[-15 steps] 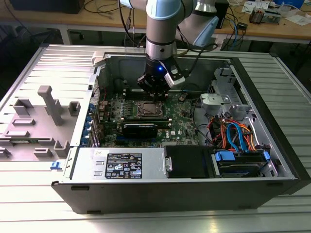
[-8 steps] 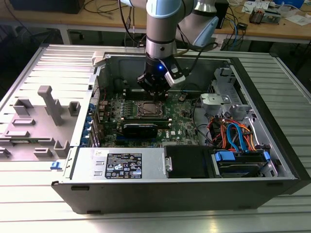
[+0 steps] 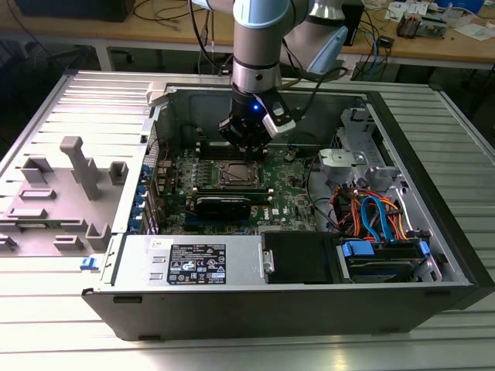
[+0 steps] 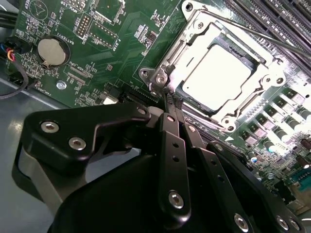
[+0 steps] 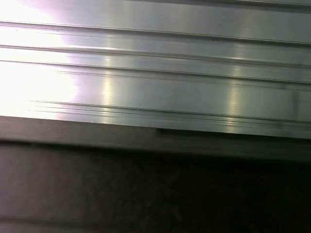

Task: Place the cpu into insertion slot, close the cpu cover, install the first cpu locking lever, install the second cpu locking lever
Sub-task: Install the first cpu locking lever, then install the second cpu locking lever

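In the first wrist view a pale ribbed metal surface [image 5: 160,82] runs across the frame, its long parallel grooves catching strong glare toward one side. Along its edge lies a dark band [image 5: 146,141] with a short black slit in it. Beyond that edge is a dull brownish-grey area [image 5: 155,194], perhaps another panel, too blurred to tell

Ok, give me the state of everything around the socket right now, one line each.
cpu: seated flat in the socket.
cpu cover: closed down over the chip, framing it.
locking lever: thin rod sticking out past the cover, over the memory slots; whether it is latched cannot be told.
gripper: jaws shut together, tips at the cover's corner.
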Robot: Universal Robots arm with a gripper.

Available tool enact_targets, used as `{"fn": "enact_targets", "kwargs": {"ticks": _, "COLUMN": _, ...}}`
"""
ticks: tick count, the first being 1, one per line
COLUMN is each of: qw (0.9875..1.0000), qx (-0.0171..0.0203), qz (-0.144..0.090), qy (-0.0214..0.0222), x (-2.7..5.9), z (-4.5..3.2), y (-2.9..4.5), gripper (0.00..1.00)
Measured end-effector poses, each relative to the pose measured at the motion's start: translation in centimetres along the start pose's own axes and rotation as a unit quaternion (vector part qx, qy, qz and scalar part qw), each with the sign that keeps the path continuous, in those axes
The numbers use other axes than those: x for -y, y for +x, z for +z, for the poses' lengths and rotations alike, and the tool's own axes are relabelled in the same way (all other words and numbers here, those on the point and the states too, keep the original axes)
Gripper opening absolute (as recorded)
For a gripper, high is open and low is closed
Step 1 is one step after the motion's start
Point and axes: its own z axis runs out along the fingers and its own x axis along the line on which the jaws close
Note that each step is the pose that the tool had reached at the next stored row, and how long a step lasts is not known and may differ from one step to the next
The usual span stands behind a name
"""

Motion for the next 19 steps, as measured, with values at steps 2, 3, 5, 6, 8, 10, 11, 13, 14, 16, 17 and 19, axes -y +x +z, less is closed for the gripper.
{"fn": "enact_targets", "kwargs": {"ticks": 2, "qw": 1.0, "qx": -0.0001, "qz": 0.001, "qy": -0.0001, "x": 0.11, "z": -0.19, "y": 0.01, "gripper": 0.11}}
{"fn": "enact_targets", "kwargs": {"ticks": 3, "qw": 1.0, "qx": -0.0001, "qz": 0.001, "qy": -0.0001, "x": 0.15, "z": -0.25, "y": 0.01, "gripper": 0.11}}
{"fn": "enact_targets", "kwargs": {"ticks": 5, "qw": 1.0, "qx": 0.0, "qz": 0.001, "qy": -0.0001, "x": 0.21, "z": -0.3, "y": 0.02, "gripper": 0.11}}
{"fn": "enact_targets", "kwargs": {"ticks": 6, "qw": 1.0, "qx": 0.0, "qz": 0.001, "qy": -0.0001, "x": 0.22, "z": -0.29, "y": 0.02, "gripper": 0.11}}
{"fn": "enact_targets", "kwargs": {"ticks": 8, "qw": 1.0, "qx": 0.0, "qz": 0.001, "qy": -0.0004, "x": 0.23, "z": -0.3, "y": 0.01, "gripper": 0.11}}
{"fn": "enact_targets", "kwargs": {"ticks": 10, "qw": 1.0, "qx": 0.0, "qz": 0.001, "qy": -0.0007, "x": 0.23, "z": -0.3, "y": 0.01, "gripper": 0.11}}
{"fn": "enact_targets", "kwargs": {"ticks": 11, "qw": 1.0, "qx": 0.0, "qz": 0.001, "qy": -0.0007, "x": 0.23, "z": -0.3, "y": 0.01, "gripper": 0.11}}
{"fn": "enact_targets", "kwargs": {"ticks": 13, "qw": 1.0, "qx": 0.0, "qz": 0.001, "qy": -0.0008, "x": 0.23, "z": -0.3, "y": 0.02, "gripper": 0.11}}
{"fn": "enact_targets", "kwargs": {"ticks": 14, "qw": 1.0, "qx": 0.0, "qz": 0.001, "qy": -0.0008, "x": 0.26, "z": -0.3, "y": 0.02, "gripper": 0.11}}
{"fn": "enact_targets", "kwargs": {"ticks": 16, "qw": 1.0, "qx": 0.0, "qz": 0.001, "qy": -0.0008, "x": 0.3, "z": -0.29, "y": 0.02, "gripper": 0.11}}
{"fn": "enact_targets", "kwargs": {"ticks": 17, "qw": 1.0, "qx": 0.0, "qz": 0.001, "qy": -0.0008, "x": 0.34, "z": -0.3, "y": 0.02, "gripper": 0.11}}
{"fn": "enact_targets", "kwargs": {"ticks": 19, "qw": 1.0, "qx": 0.0, "qz": 0.001, "qy": -0.0007, "x": 0.48, "z": -0.3, "y": 0.03, "gripper": 0.11}}
